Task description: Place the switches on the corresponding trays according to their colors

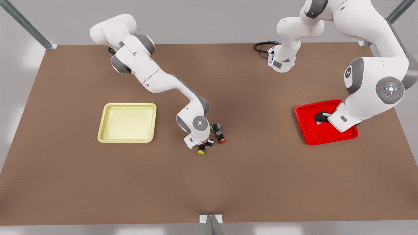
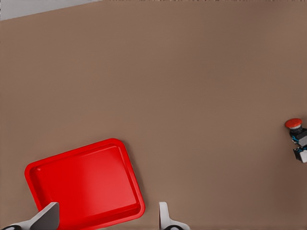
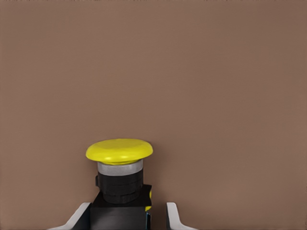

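Right pincer [image 1: 203,146], at the table's [image 1: 228,182] centre in the front view: its fingers [image 3: 173,216] flank the dark body of the yellow switch [image 3: 120,165] on both sides, close against it, the cap pointing away from the wrist; whether they press it or only bracket it cannot be told. The switch lies low at the table. Just beside it on the front view's right lie the red switch [image 1: 221,137] and, slightly farther back, a green-capped switch [image 1: 216,127], both close enough to crowd the pincer. The yellow tray [image 1: 128,122] sits well apart on the front view's left, bare inside.

Left pincer [image 1: 321,118], at the front view's right: fingers [image 2: 47,218] spread wide, holding nothing, poised over the red tray [image 2: 86,182], one finger above its floor, the other past its rim over the table.
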`<action>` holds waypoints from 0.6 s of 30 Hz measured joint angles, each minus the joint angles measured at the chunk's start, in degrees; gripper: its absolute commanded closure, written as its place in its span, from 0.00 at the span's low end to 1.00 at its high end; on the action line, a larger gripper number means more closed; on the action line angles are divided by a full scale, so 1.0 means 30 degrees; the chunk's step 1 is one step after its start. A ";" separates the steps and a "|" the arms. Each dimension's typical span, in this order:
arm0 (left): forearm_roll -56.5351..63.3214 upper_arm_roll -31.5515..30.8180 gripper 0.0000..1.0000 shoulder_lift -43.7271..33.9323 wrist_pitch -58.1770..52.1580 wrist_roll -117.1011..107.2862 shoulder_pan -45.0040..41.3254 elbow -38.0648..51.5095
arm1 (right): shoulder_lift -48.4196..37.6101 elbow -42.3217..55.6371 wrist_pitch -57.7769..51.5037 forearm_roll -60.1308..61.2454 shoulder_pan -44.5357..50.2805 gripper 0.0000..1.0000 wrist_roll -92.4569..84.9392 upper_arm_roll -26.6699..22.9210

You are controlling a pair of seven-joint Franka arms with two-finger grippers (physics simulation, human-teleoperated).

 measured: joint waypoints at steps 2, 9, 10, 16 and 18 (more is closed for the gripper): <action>-0.0002 0.0000 0.00 0.0000 0.0003 -0.0006 0.0000 0.0000 | 0.0000 0.0000 -0.0029 0.0000 -0.0001 0.41 0.0024 0.0001; -0.0031 -0.0029 0.00 0.0061 0.0005 -0.0009 -0.0039 0.0000 | 0.0000 0.0000 -0.0027 0.0000 -0.0001 0.46 -0.0011 0.0001; -0.0053 -0.0029 0.00 0.0059 0.0028 -0.0006 -0.0053 0.0000 | 0.0000 -0.0016 -0.0029 0.0000 -0.0001 0.46 -0.0005 0.0001; -0.0108 -0.0117 0.00 0.0115 0.0441 -0.0036 -0.0088 0.0000 | 0.0000 0.0000 -0.0023 0.0007 -0.0001 0.48 -0.0038 0.0001; -0.0104 -0.0117 0.00 0.0117 0.0440 -0.0036 -0.0088 0.0000 | 0.0000 0.0000 -0.0001 0.0013 -0.0001 0.48 -0.0071 0.0001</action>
